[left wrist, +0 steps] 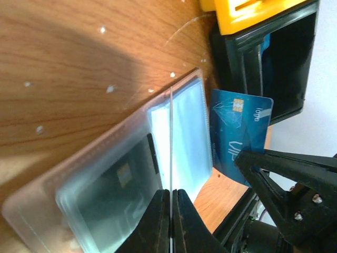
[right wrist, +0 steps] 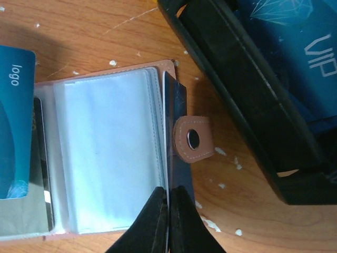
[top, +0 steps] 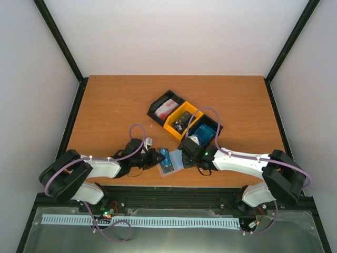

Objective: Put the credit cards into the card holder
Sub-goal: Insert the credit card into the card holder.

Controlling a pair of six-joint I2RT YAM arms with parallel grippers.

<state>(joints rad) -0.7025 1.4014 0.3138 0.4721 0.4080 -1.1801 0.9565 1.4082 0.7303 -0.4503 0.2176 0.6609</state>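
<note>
Left end effector (left wrist: 170, 195) pinches blue card, right end effector (right wrist: 168, 192) shut on another; bringing both cards to open card holder

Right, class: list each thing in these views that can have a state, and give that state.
card holder: open, lying flat, snap undone.
left gripper: shut, pinching a blue card.
right gripper: shut on a blue card.
blue cards: held over the holder, one in each gripper.
three bins: open-topped, each holding cards.
</note>
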